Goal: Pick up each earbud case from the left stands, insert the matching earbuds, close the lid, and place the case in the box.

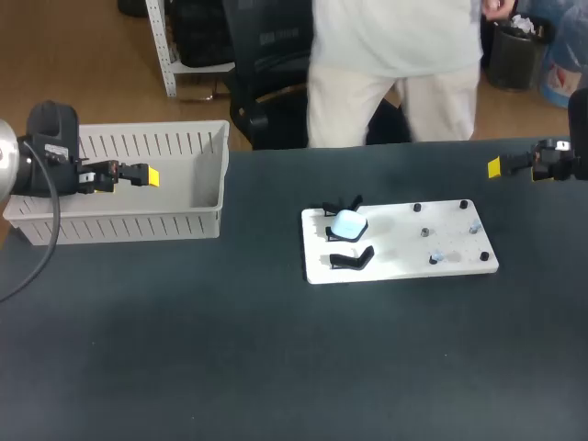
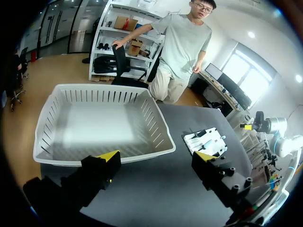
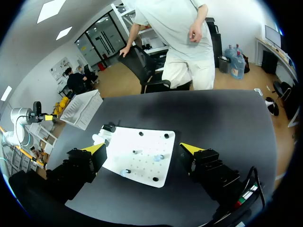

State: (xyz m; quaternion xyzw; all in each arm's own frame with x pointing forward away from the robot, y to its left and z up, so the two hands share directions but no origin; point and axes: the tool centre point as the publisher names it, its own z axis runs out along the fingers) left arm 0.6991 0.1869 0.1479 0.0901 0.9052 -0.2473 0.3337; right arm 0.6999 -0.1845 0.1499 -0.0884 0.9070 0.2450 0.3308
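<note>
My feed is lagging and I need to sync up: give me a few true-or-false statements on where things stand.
An earbud case sits on a stand on the white board. True.
The box already holds a case. False: nothing shows inside it.
The right jaws grip an earbud. False: they are open and empty, clear of the board.
The left jaws are open near the box. True.

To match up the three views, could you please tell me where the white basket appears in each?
Head view: white basket at the table's far left corner.
Left wrist view: large and near, the white board beside it.
Right wrist view: small, beyond the white board's far end.
Shared landmark: the white board.
</note>
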